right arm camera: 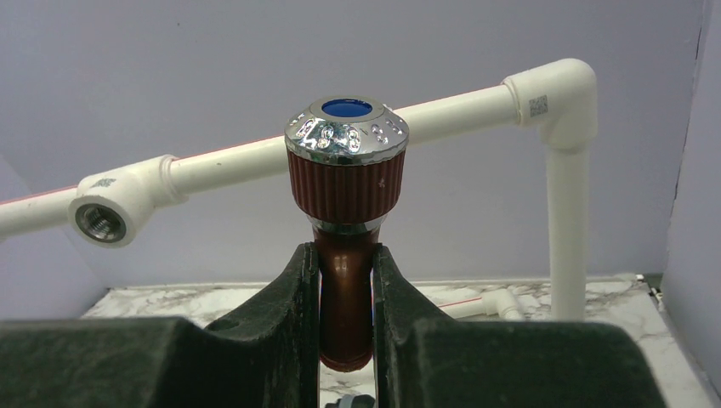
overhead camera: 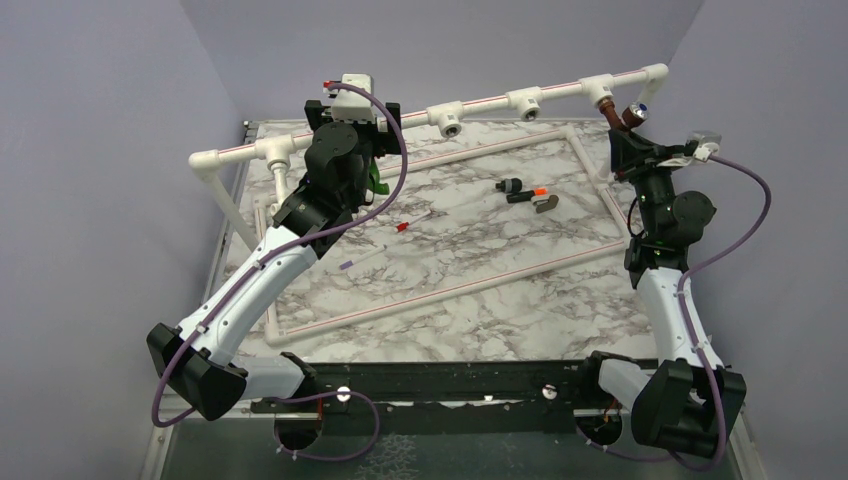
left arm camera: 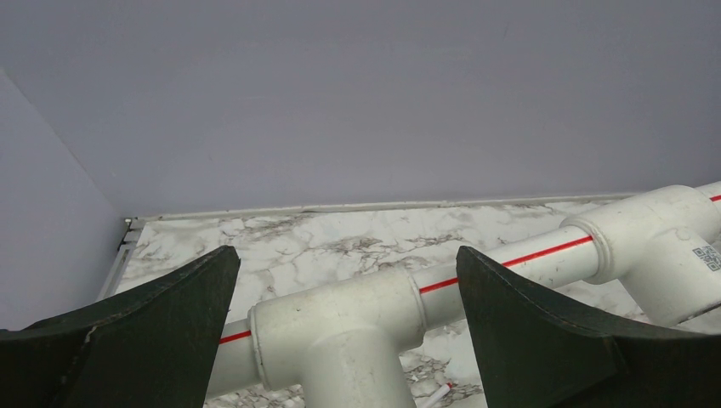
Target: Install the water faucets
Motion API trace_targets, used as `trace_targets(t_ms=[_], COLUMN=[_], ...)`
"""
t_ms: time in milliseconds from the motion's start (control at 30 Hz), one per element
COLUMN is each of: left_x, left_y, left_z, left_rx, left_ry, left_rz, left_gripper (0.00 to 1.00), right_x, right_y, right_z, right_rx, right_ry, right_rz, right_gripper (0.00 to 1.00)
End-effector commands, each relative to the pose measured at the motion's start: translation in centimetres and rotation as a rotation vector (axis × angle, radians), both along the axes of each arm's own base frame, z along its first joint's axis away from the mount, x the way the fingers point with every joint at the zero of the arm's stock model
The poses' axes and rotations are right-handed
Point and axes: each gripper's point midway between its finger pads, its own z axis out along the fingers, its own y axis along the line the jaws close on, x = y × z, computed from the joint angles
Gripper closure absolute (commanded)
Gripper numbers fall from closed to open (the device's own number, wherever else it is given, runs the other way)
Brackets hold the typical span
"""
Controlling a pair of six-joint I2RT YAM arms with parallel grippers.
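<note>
We see the right gripper [right arm camera: 344,255] clenched on the copper-coloured faucet [right arm camera: 344,183], its two black fingers [right arm camera: 293,297] pressed against either side of the reddish-brown body just below the ribbed knob, which carries a chrome cap with a blue centre. From the overhead view this faucet [overhead camera: 632,115] is held up at the far right end of the white pipe frame [overhead camera: 490,103], just beside the rightmost T-fitting [overhead camera: 600,95]; we cannot tell whether its stem sits in the fitting. Behind it in the right wrist view run the raised pipe, an open T-fitting [right arm camera: 110,217] with its threaded mouth facing us, and a corner elbow [right arm camera: 561,89]. The left gripper [left arm camera: 344,255] is released, jaws spread wide to either side of another T-fitting [left arm camera: 349,323] on the red-striped pipe, touching nothing that we can make out. Of the green faucet [overhead camera: 376,182] we catch only a bright sliver beside the left wrist, mostly hidden by the arm. On the marble table [overhead camera: 470,280], inside the frame, lie a small black piece with an orange tip [overhead camera: 525,192] and a thin red-tipped stick [overhead camera: 405,227].
</note>
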Motion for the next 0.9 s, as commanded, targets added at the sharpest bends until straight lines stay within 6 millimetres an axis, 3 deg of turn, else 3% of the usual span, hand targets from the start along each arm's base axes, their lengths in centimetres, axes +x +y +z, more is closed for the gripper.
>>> trace_targets(t_ms=[0,867], left_x=[-0.4,-0.5], left_y=[0.9,0.9], left_z=[-7.4,-7.3], left_rx=[0.119,0.120], left_ry=[0.214,0.212], left_rz=[0.040,0.034], left_gripper=[0.01,0.01], right_x=[0.1,0.4], right_y=[-0.8,-1.4], right_z=[0.9,2.1], right_rx=[0.123,0.688], right_ry=[-0.003,0.103], right_rz=[-0.014,0.056], right_gripper=[1.00,1.00])
